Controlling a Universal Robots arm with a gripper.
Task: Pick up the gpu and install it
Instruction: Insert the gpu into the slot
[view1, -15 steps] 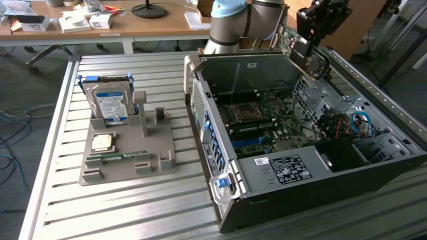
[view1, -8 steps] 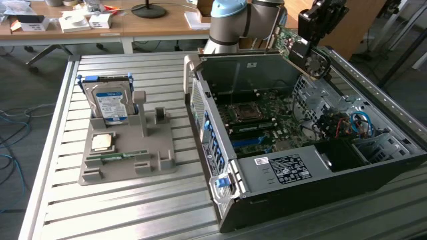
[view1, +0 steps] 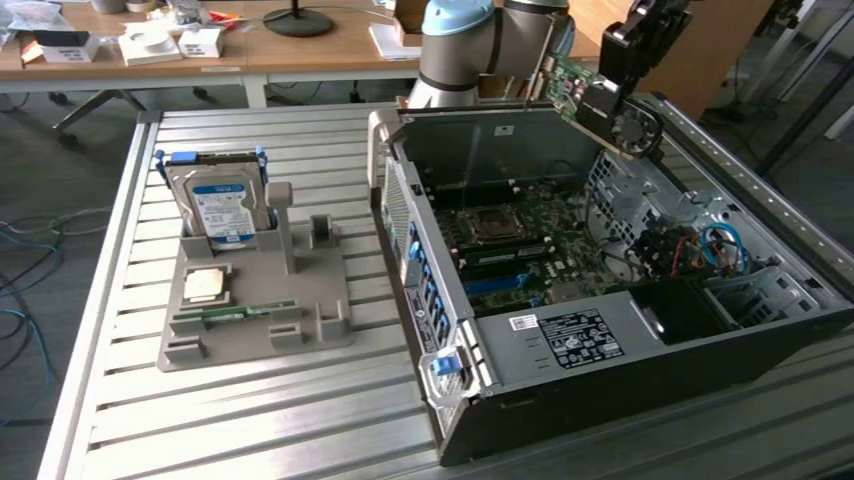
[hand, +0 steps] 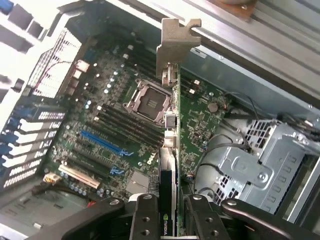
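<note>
Green fibreglass and thin sheet metal make this gpu (view1: 594, 100) light and stiff, but fragile: its fan, solder joints and edge contacts won't tolerate squeezing or knocks. Your gripper (hand: 169, 212) has it clamped, with the fingers (hand: 145, 220) partly closed across the card's two flat faces at the end away from the silver bracket (hand: 177, 42), which looks a sound hold. It hangs tilted in the air above the far side of the open computer case (view1: 561, 345), toward the exterior view's right, clear of the motherboard (view1: 527, 235).
</note>
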